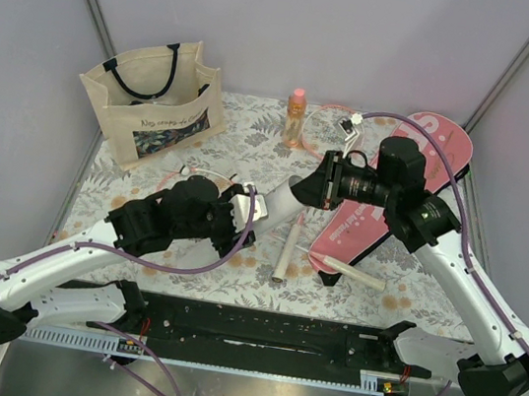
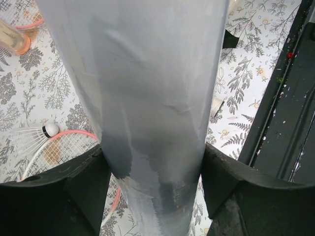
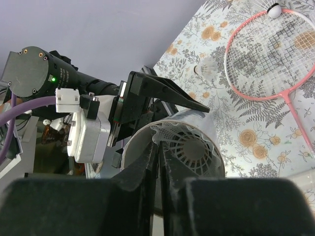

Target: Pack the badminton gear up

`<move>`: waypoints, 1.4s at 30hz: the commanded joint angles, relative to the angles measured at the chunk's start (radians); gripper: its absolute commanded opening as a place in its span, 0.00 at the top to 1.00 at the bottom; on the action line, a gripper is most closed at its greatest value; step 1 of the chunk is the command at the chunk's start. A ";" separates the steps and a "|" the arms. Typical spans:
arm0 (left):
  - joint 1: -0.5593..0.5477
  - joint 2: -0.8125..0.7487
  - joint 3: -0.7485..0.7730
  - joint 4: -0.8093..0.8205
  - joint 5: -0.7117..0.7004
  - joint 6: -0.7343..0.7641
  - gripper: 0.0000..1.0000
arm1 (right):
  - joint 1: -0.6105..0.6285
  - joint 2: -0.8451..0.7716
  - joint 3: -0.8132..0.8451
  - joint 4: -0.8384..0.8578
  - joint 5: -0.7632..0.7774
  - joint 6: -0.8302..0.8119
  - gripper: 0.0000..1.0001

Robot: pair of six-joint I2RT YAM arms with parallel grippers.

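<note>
**Status: tube loading in progress.**

1. The left gripper (image 2: 153,167) is clamped on the white tube (image 2: 157,98). Its fingers (image 2: 74,187) press against both sides of the tube wall. The tube is held above the desk (image 1: 254,137), near its centre, with the open mouth tilted toward the right arm.
2. The right gripper (image 3: 160,147) is at the tube mouth. Its fingers stand almost together, with only a thin slit between them, at the skirt rim of a shuttlecock (image 3: 189,147) that sits inside the mouth. Whether they are pinching the skirt cannot be told.
3. Loaded: one shuttlecock is visible in the tube. What lies deeper in the tube is hidden.
4. Outstanding, as judged from the layout:
   - A loose shuttlecock (image 3: 206,69) lies on the desk. Another (image 3: 274,9) rests at the rim of a racket (image 3: 268,54).
   - Both rackets lie outside the pink cover (image 1: 417,176). The second racket handle (image 1: 351,270) lies near the cover's near end.
   - The cover lies flat at the right rear of the desk, with nothing visibly inside.
   - The tube is not capped or stowed.

Overall, the task appears less than half complete.
</note>
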 commanded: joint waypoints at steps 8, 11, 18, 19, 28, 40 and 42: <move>-0.006 -0.048 -0.025 0.123 -0.026 -0.029 0.45 | 0.009 -0.070 0.056 0.024 0.092 0.071 0.49; -0.008 -0.065 -0.045 0.148 -0.035 -0.067 0.46 | 0.009 -0.102 0.088 0.003 0.133 0.064 0.27; -0.006 -0.108 -0.065 0.224 -0.040 -0.176 0.46 | 0.007 -0.215 0.032 0.067 0.205 0.023 0.01; -0.006 -0.113 -0.065 0.241 -0.044 -0.205 0.46 | 0.009 -0.237 0.003 0.091 0.216 0.012 0.01; -0.006 -0.193 -0.074 0.511 -0.097 -0.543 0.44 | 0.009 -0.419 -0.332 0.468 0.157 -0.074 0.00; -0.006 -0.190 -0.124 0.790 -0.135 -0.702 0.44 | 0.045 -0.262 -0.469 0.694 0.035 -0.040 0.00; -0.006 -0.174 -0.114 0.787 -0.127 -0.698 0.45 | 0.068 -0.229 -0.449 0.676 0.024 -0.055 0.01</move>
